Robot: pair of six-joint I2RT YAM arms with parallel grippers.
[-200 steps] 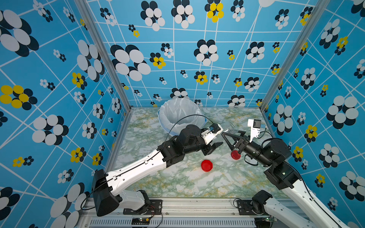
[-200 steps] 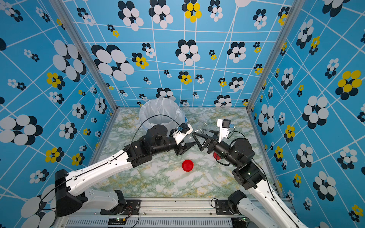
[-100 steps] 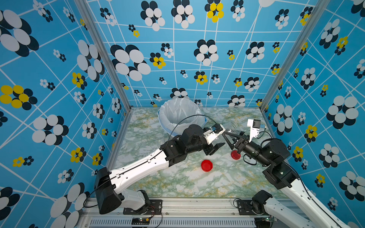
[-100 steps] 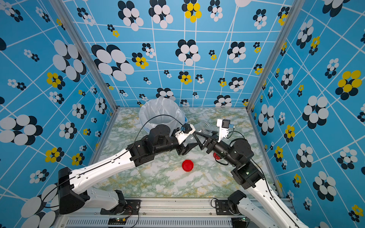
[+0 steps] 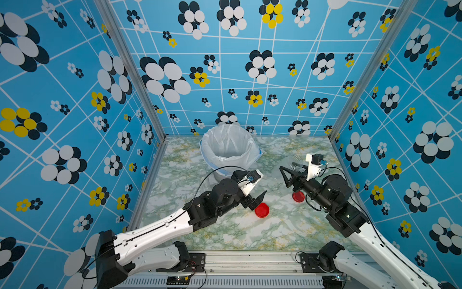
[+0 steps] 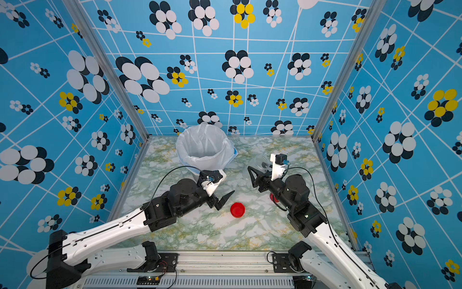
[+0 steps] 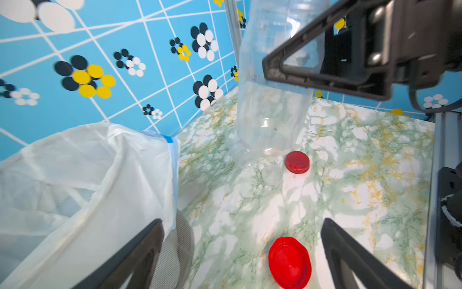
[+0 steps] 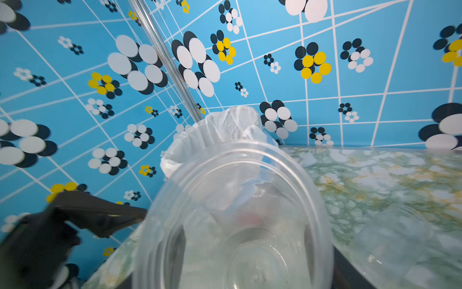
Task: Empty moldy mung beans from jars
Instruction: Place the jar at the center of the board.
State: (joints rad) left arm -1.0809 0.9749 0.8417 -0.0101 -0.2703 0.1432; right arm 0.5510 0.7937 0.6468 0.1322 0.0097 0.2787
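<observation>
**Left wrist view: left pincer (image 7: pixel 241 221) wide open, right pincer (image 5: pixel 288 172) gripping a clear jar (image 7: pixel 272 100)**

Seen from the left wrist, the left pincer is spread wide with nothing between its two dark fingers. Just beneath and ahead of it, a red lid (image 7: pixel 290 262) lies flat on the green marbled table (image 7: pixel 375 175). Further ahead, the right pincer is closed around the clear jar, one dark triangular finger pressed across its wall. The jar sits nearly upright in that grip; whether its lower end touches the table I cannot tell. A second red lid (image 7: pixel 297 162) lies just beside that lower end. Close beside one finger of the left pincer stands a bin (image 7: pixel 87 175) lined with a white bag.
</observation>
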